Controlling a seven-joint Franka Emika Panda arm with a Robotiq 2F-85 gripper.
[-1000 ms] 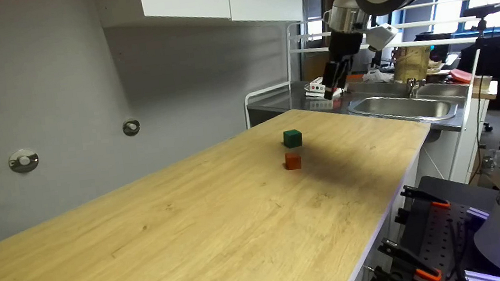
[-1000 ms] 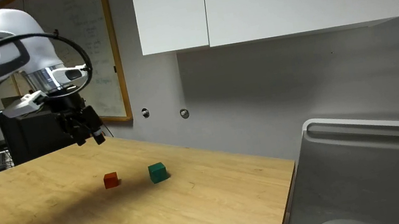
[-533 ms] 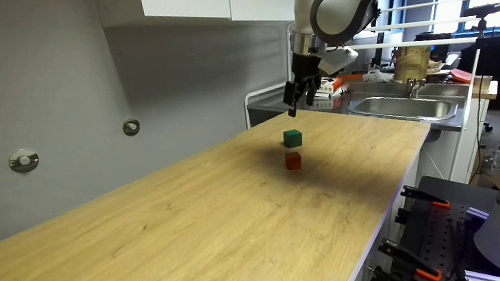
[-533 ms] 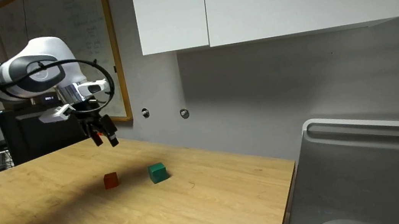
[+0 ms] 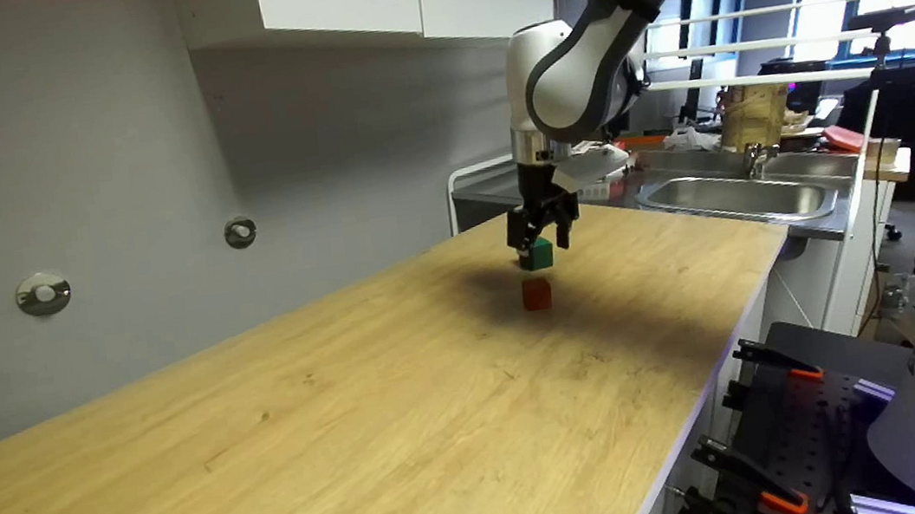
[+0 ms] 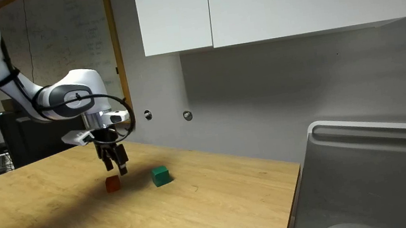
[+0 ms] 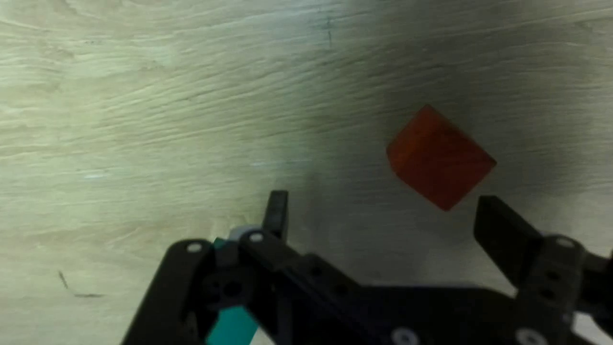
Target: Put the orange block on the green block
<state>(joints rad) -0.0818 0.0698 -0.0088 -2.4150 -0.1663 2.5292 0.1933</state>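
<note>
Wrist view: nothing stacked yet.
Left to right: the green block (image 7: 233, 327) partly hidden, my tool (image 7: 382, 203) spread and holding nothing, the orange block (image 7: 441, 160) on the table (image 7: 143, 120); I judge grasping, lifting and placing remain.

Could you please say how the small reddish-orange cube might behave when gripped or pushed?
The small reddish-orange cube looks rigid, given its crisp edges. Resting flat on the pale wood-grained tabletop, it would likely slide, not roll; its even proportions suggest little tipping.
</note>
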